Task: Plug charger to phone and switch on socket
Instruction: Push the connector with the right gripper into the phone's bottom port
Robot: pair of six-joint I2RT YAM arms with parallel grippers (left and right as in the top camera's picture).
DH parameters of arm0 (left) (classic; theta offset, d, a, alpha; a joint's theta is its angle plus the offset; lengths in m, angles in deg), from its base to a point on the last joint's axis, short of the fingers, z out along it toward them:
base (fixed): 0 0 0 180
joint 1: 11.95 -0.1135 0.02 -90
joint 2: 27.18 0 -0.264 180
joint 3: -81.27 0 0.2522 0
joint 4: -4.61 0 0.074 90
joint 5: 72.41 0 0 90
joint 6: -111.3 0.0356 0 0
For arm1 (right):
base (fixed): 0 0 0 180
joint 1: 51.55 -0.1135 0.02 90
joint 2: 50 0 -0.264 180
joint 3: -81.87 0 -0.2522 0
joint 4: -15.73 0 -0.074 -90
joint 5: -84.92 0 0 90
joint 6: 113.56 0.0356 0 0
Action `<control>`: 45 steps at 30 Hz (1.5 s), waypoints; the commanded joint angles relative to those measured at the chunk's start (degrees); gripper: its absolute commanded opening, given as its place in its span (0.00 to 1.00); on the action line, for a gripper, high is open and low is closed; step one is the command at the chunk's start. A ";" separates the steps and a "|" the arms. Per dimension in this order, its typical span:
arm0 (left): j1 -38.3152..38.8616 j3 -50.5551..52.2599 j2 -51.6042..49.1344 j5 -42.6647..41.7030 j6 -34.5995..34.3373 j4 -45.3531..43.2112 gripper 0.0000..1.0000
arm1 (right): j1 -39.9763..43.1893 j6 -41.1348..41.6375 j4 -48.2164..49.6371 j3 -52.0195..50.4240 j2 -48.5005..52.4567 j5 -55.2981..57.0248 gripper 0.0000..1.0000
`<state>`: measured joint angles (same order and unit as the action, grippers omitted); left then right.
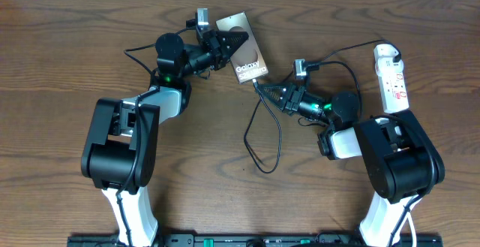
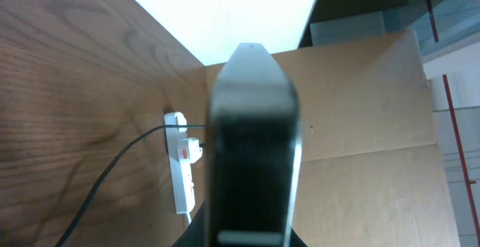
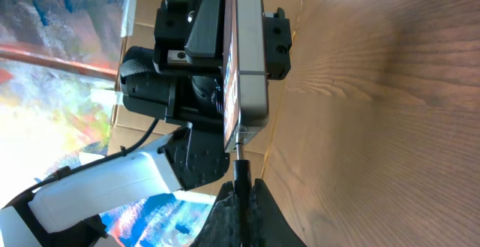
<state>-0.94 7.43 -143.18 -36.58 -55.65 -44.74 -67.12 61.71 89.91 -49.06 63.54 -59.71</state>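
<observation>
the right hand (image 3: 240, 194) was clenched on the plug of the charger (image 3: 238, 168), aimed along the long axis of the phone (image 3: 251, 74), tip right at the phone's near end; seated or not, i couldn't tell. beyond it, the left hand (image 1: 227, 43) gripped the phone's far end. the socket (image 1: 391, 78) lay on the desk (image 1: 75, 52), well right of the phone.

1. Overhead: fixed high, straight down on table (image 1: 60, 67), both arms in frame, wide.
2. Left wrist: very close behind phone (image 2: 253, 142), blurred; faces across table to socket (image 2: 180, 164).
3. Right wrist: rolled sideways, close on phone's end, faces left arm (image 3: 112, 187).
4. Shared: phone in all three; socket in overhead and left wrist.
</observation>
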 commanded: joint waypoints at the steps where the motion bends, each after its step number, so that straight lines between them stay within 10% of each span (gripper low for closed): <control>1: 1.14 -0.15 0.26 -1.86 -0.72 -0.92 0.07 | -0.28 1.27 2.34 0.74 0.37 2.51 0.01; 45: 2.58 -0.15 0.26 1.79 -0.13 -1.16 0.07 | -1.77 4.83 2.36 0.92 0.37 13.20 0.01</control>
<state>-0.49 7.43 -143.18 -32.95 -55.19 -44.92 -67.69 67.48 89.93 -49.06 63.54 -51.69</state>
